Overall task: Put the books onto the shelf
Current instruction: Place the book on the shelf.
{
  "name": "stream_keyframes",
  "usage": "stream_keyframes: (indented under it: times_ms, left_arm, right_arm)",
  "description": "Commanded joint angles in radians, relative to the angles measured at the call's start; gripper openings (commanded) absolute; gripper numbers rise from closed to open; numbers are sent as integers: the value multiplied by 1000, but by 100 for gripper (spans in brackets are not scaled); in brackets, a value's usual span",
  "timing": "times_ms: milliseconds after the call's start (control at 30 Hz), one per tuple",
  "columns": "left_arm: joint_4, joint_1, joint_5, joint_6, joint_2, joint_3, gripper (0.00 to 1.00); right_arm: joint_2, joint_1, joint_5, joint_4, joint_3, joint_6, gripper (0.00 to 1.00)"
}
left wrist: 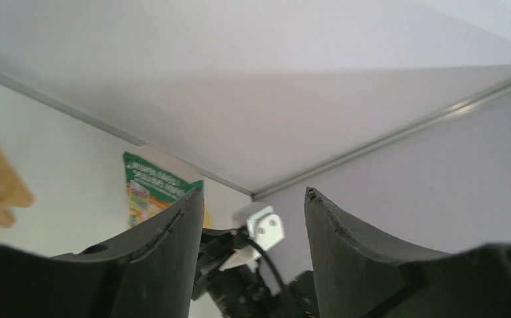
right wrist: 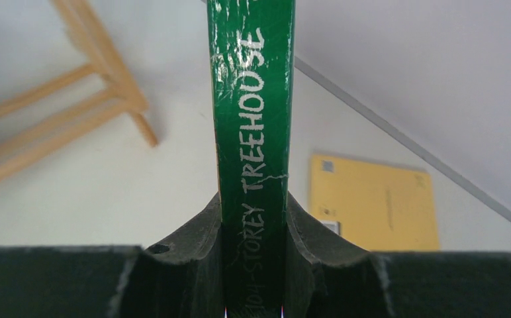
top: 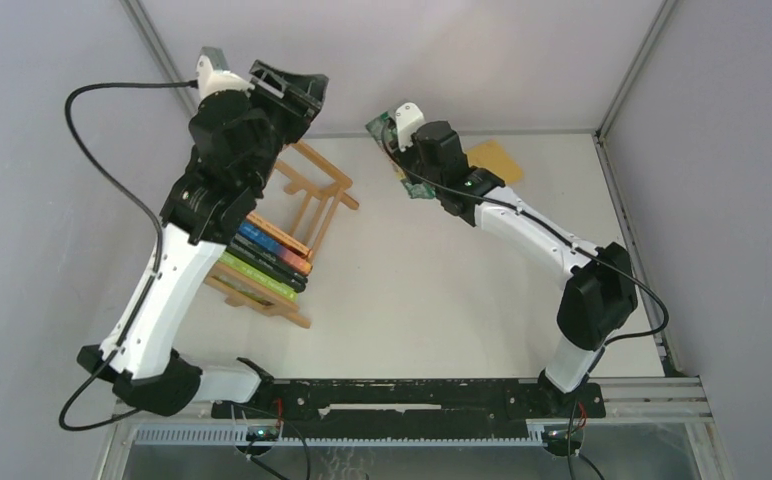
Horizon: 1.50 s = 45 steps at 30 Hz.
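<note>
Right wrist view: right end effector [right wrist: 253, 199] clenched on thin green paperback [right wrist: 253, 99], spine facing camera.
Left end effector [left wrist: 254, 192]: released, empty, raised near light-wood slat shelf [top: 327, 168].
Plain yellow-orange paperback [right wrist: 372, 202]: flat on surface [top: 412, 280].

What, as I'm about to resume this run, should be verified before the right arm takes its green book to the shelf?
1. Grip on green book: ok, right gripper clamps it.
2. Free left gripper: ok, jaws open, nothing between.
3. Room on shelf: ok, far part bare, shelved books fill the near end.
4. Path past left arm: cannot tell, it overlaps the shelf from above.
5. All books collected: not ok, yellow book lies on the table.
</note>
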Motion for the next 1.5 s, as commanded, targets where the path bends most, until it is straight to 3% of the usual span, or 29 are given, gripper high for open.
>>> stream_keyframes:
  times_ms: [0,333,633,1200,1467]
  left_arm:
    - [-25,-26,-209,66,-141,-98,61]
    - [-11,-75,-510,121,-314,-211,60]
    - [51,-113,-612,181,-340,-248,59]
    - [128,-119,-583,242,-396,-315,59]
    - [156,-120,-563,262,-434,-357,59]
  right_arm:
    - [-44,68,-49,102,121,27,0]
    - [76,196,-159,137,271,71,0]
    - [213,244,-286,152,403,85,0]
    - [426,315,-366,97,622,57,0]
    - [485,327,-373,87,650,43,0]
